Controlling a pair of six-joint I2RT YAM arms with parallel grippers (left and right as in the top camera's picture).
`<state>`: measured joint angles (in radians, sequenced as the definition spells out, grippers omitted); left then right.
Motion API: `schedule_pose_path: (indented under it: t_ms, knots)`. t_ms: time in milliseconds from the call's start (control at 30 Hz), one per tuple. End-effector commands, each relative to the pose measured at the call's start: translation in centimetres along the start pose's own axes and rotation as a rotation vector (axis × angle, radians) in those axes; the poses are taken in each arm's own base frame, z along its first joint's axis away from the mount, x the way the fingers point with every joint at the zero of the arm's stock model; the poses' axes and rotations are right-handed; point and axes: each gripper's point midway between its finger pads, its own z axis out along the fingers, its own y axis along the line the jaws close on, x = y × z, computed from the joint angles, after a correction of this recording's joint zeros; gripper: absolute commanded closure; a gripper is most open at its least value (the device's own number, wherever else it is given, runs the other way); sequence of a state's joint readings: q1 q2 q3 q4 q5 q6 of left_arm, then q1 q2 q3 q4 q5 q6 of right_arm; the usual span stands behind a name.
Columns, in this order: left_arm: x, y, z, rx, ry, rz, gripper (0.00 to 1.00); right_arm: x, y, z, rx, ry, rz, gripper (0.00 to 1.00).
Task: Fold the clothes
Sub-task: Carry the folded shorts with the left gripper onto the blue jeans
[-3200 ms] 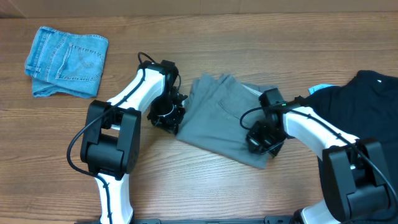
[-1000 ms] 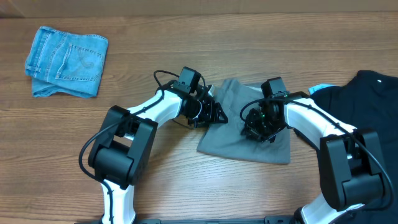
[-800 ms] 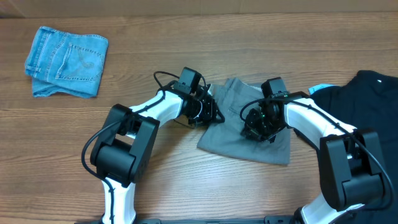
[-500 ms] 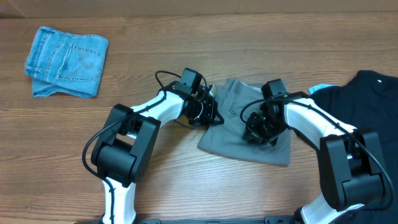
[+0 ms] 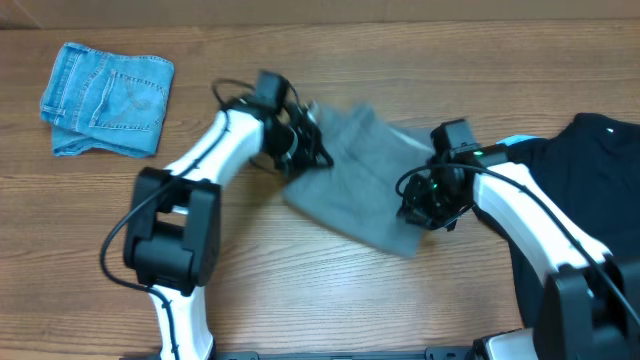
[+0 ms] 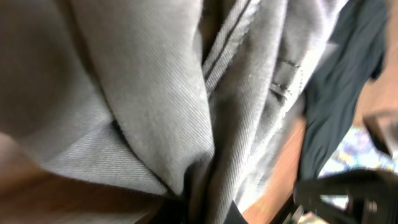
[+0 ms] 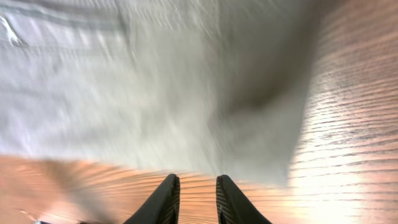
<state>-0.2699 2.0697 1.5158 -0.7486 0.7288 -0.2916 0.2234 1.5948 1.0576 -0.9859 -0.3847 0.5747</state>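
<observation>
From overhead, the left pincer point(image 5: 305, 160) is clenching the upper left edge of the grey-olive shorts point(image 5: 355, 180), and the cloth is bunching up at its tips. The shorts are hanging from the left pincer in slanted folds over the middle of the desk point(image 5: 300, 290), between the two arms. The right pincer point(image 5: 428, 212) is sitting at the lower right corner of the shorts. A folded light-blue denim garment point(image 5: 108, 85) is resting well apart at the far left, and a black garment point(image 5: 590, 170) is spreading over the right end of the desk, beside the right arm.

In the left wrist view, the shorts are filling nearly the whole frame, their folds and a double seam running down and gathering into the dark tips at the bottom edge. The black garment is showing at the right, blurred.

In the right wrist view, the two fingers point(image 7: 166, 199) are standing a narrow gap apart with only wood grain between them, gripping nothing. The pale edge of the shorts is just beyond the tips; the frame is blurred.
</observation>
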Motion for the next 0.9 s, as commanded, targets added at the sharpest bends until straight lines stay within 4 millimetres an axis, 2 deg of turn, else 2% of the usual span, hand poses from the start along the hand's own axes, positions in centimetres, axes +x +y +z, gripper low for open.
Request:
schedule_pose_path:
  t_ms: [0,133,233,433,700,867]
  knots:
    - [-4.9,-3.2,-6.6,0.053,-0.183,0.079,0.96,-0.5,1.9,-2.8,-0.056,-0.089,-0.055,0.75]
    - [-8.5,-2.8,-11.4,0.055,-0.314,0.052,0.96,-0.2,2.0,-3.5,-0.065,-0.098,-0.057,0.75]
    - [-11.1,-1.8,-15.6,0.058,-0.43,0.018,0.96,0.0,2.0,-3.4,-0.065,-0.087,-0.053,0.75]
    - [-15.4,1.6,-24.1,0.048,-0.683,-0.012,0.96,0.1,2.0,-3.4,-0.068,-0.086,-0.05,0.75]
    - [-18.2,6.1,-32.6,-0.022,-0.951,0.004,0.96,0.1,2.0,-3.4,-0.069,-0.085,-0.05,0.75]
    - [-19.0,7.8,-36.8,-0.073,-1.085,0.032,0.96,0.2,2.2,-3.4,-0.077,-0.078,-0.047,0.75]
